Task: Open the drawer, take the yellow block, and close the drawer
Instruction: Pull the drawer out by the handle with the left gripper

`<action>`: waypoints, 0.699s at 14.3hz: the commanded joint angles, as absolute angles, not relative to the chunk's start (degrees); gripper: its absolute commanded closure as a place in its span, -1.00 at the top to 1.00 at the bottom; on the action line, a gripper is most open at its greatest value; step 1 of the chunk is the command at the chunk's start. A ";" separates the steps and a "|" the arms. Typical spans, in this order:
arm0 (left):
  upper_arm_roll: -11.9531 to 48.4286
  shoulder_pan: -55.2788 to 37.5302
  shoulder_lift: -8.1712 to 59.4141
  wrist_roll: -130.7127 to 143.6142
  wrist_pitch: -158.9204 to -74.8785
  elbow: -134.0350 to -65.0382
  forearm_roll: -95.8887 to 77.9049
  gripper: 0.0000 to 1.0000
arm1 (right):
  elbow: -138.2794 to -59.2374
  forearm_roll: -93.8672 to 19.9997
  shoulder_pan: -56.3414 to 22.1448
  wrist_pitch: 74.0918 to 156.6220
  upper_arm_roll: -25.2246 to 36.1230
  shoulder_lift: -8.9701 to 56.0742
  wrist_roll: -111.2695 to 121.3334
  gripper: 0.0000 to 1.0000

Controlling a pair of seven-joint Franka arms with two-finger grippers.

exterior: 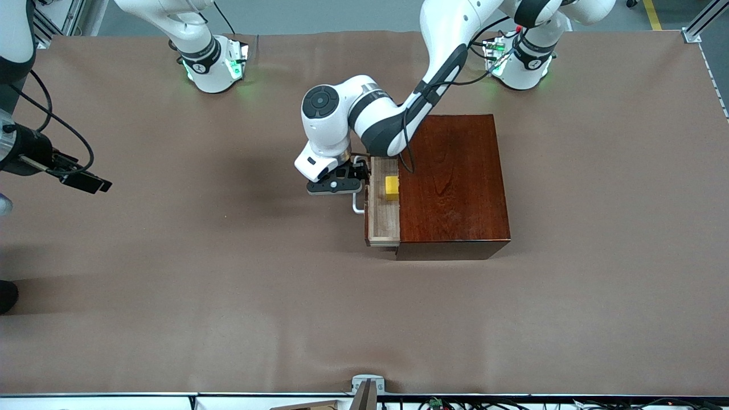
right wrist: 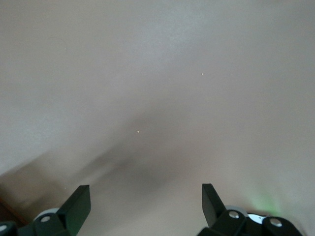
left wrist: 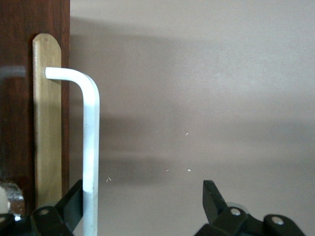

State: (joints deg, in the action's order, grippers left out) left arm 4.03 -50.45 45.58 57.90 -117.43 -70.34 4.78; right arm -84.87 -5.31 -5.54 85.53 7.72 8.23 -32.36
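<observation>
Brown-covered table, grey floor along its edge.

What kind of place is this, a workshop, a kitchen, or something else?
Most likely a robotics lab. Two white Franka arms are bolted along one edge of a wide table under a brown cover, aluminium framing stands at its corner, and the only props are a wooden box with a drawer and a yellow block.

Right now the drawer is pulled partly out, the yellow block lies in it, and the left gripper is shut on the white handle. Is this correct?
Not quite. The drawer is partly out with the yellow block in it, but the left gripper is open: the left wrist view shows its fingers spread, the white handle beside one of them.
</observation>
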 commanded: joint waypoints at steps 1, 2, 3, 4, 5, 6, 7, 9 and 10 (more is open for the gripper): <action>5.10 -51.15 46.23 58.18 -120.93 -68.99 1.32 1.00 | -84.38 -5.98 -6.33 85.61 7.91 8.61 -35.50 1.00; 5.10 -51.15 46.32 58.18 -121.55 -68.99 0.45 1.00 | -84.38 -6.06 -6.33 85.61 7.91 8.61 -36.20 1.00; 5.10 -51.15 46.41 58.27 -122.60 -68.99 -0.26 1.00 | -84.38 -6.06 -6.42 85.69 7.91 8.61 -36.99 1.00; 5.10 -51.15 46.41 58.27 -123.22 -68.99 -0.44 1.00 | -84.38 -6.06 -6.59 85.69 7.82 8.61 -37.61 1.00; 5.10 -51.24 46.41 58.27 -123.92 -68.99 -0.44 1.00 | -84.38 -6.06 -7.03 85.61 7.91 8.61 -38.40 1.00; 5.10 -51.24 46.58 58.18 -124.62 -68.99 -0.44 1.00 | -84.38 -6.06 -7.47 85.69 7.91 8.61 -39.54 1.00; 5.18 -51.33 46.67 58.18 -125.50 -68.99 -0.44 1.00 | -84.38 -6.06 -7.91 85.69 7.91 8.61 -41.03 1.00; 5.80 -51.33 46.84 58.27 -127.08 -68.99 -0.44 1.00 | -84.38 -6.15 -8.96 86.04 7.91 8.61 -44.19 1.00; 5.80 -51.33 46.85 58.27 -127.79 -69.08 -0.44 1.00 | -84.38 -6.15 -9.23 86.13 7.82 8.61 -45.69 1.00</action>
